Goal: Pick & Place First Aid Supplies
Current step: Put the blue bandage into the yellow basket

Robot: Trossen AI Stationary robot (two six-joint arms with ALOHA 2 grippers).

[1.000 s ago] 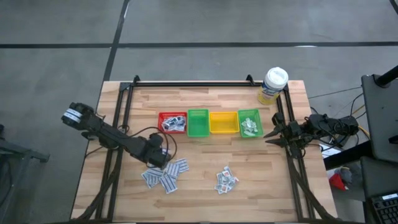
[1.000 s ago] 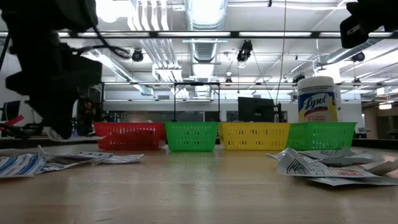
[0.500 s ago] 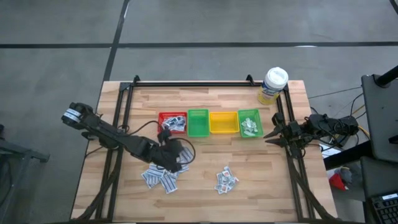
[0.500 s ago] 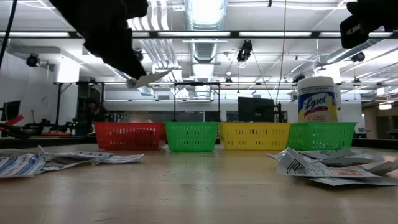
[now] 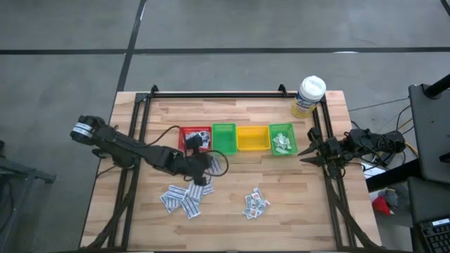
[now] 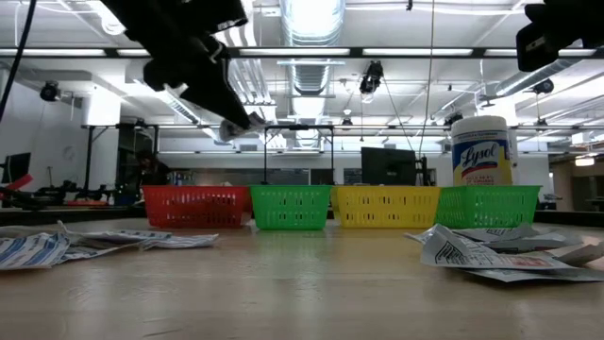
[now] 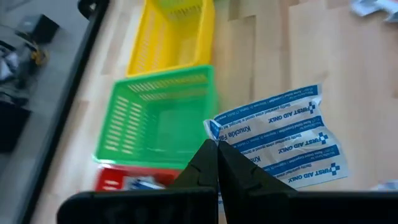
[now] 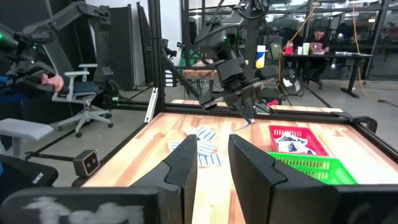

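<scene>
Bright, even overhead light on my feeds, with some softness close up.

From table height I see glaring ceiling strip lights [image 6: 311, 19]; the near pale wooden tabletop [image 6: 302, 302] blurs. My left wrist feed is soft around the dark closed fingers [image 7: 214, 171]; shadows stay faint.

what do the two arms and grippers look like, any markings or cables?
Both arms are dark, near black, with jointed links. The left arm carries a white label with dark print near its base and a loose black cable looping beside the left gripper, whose two fingers are slim, black and tapered. The right gripper has broader flat dark fingers, with black cables bundled behind it.
</scene>
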